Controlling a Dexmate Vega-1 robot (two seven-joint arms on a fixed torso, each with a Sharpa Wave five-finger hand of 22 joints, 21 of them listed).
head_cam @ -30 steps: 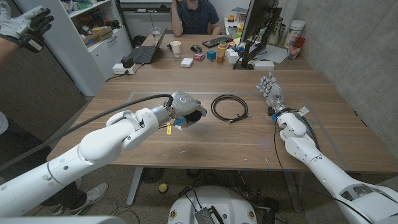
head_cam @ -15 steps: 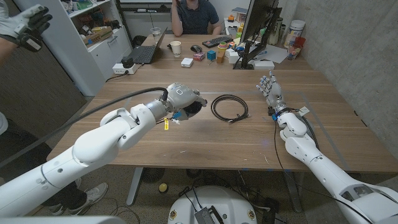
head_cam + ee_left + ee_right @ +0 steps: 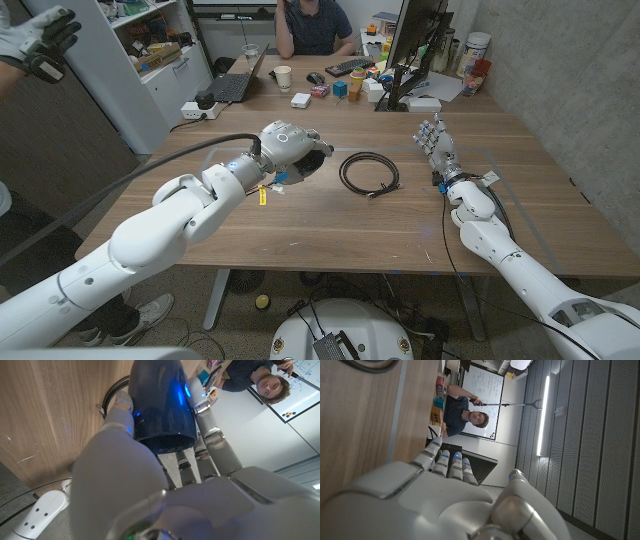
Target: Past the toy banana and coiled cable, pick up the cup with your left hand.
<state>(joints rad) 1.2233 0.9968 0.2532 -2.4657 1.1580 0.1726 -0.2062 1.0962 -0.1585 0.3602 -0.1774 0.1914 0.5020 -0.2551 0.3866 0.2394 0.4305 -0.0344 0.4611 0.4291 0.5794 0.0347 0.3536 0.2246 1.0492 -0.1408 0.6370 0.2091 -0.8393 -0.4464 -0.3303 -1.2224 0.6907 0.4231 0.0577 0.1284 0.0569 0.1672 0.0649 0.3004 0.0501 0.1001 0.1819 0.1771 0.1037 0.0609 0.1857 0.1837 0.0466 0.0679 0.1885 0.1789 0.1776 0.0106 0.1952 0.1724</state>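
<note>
My left hand (image 3: 288,148) grips a dark blue cup (image 3: 308,170) and holds it above the table's (image 3: 330,225) middle, just left of the coiled black cable (image 3: 370,172). In the left wrist view the cup (image 3: 162,405) sits between the hand's fingers (image 3: 215,435), with part of the cable (image 3: 111,387) on the wood beyond it. My right hand (image 3: 437,145) stands near the table's right side, fingers apart and pointing away from me, holding nothing. It is well right of the cable. In the right wrist view the palm side of that hand (image 3: 440,495) shows beside bare wood.
At the table's far end stand a paper cup (image 3: 283,77), a laptop (image 3: 235,85), a keyboard (image 3: 350,67), a monitor (image 3: 415,40) and small boxes, with a person (image 3: 315,25) seated behind. A person's gloved hand (image 3: 40,40) shows at the upper left.
My left hand has lifted the cup almost straight up, higher over the table. The right hand and the cable have stayed put.
</note>
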